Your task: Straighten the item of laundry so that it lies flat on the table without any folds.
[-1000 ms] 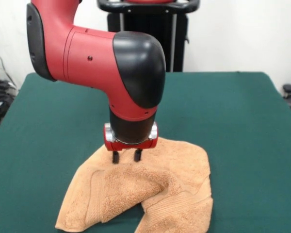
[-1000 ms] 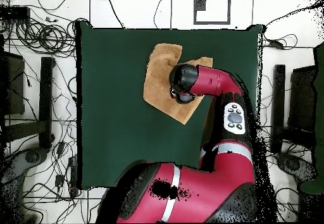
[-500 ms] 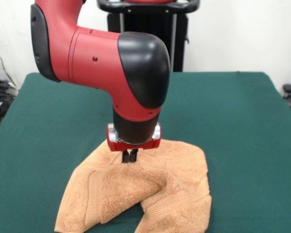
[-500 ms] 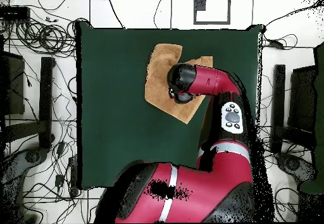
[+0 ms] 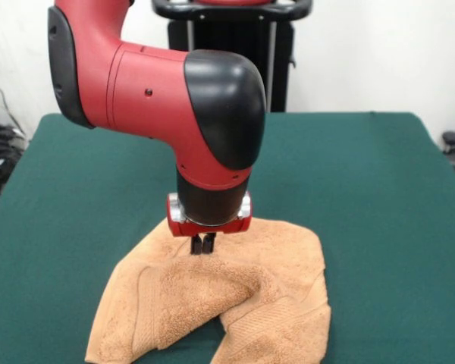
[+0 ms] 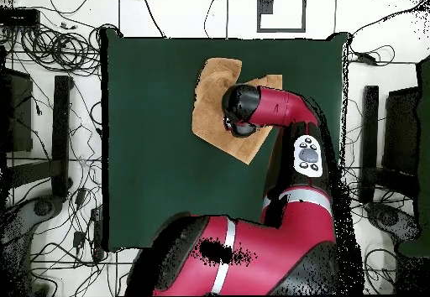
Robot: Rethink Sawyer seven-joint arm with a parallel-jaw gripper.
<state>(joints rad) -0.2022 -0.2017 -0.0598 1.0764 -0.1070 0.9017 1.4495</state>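
The jaws stood closed together, tips pinching the towel's (image 5: 235, 292) surface. The gripper (image 5: 203, 244) hung vertical over the towel's middle. The towel lay rumpled, with a diagonal fold, on the table (image 5: 364, 189). No legible writing showed.

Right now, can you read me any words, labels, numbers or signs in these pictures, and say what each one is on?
No text can be read in either view.
Arm: plain red and black shells, no lettering showing.
Button panel on the arm: small marks, too small to read.
Towel: woven bands only, no label in sight.
Table: plain green top, no markings.
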